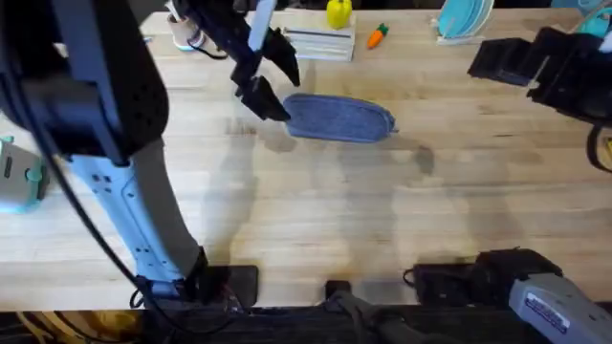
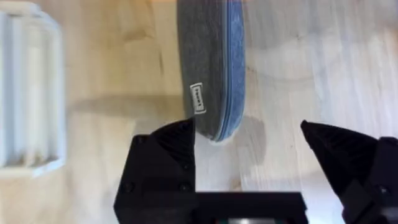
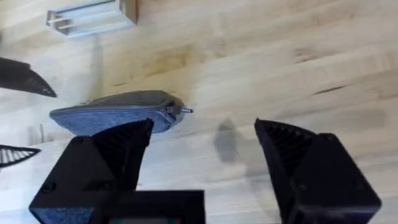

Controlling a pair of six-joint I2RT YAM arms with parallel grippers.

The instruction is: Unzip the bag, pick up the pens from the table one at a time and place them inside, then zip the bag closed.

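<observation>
The blue-grey bag (image 1: 339, 118) lies zipped on the table (image 1: 316, 210), its long side running left to right. My left gripper (image 1: 289, 94) hovers open at the bag's left end, one finger on each side of that tip. The left wrist view shows the bag (image 2: 211, 68) with a small white label (image 2: 198, 98), its end reaching between my open fingers (image 2: 168, 149). My right gripper (image 1: 488, 62) is open, far off at the back right. From its wrist view I see the bag (image 3: 118, 115) and its small pull tab (image 3: 185, 111). The pens are out of view.
A white slatted tray (image 1: 320, 43) sits just behind the bag, with a yellow object (image 1: 338, 12) and a small orange carrot toy (image 1: 378, 35) near it. A teal thing (image 1: 464, 19) stands at the back right, another teal item (image 1: 19, 172) at the left edge.
</observation>
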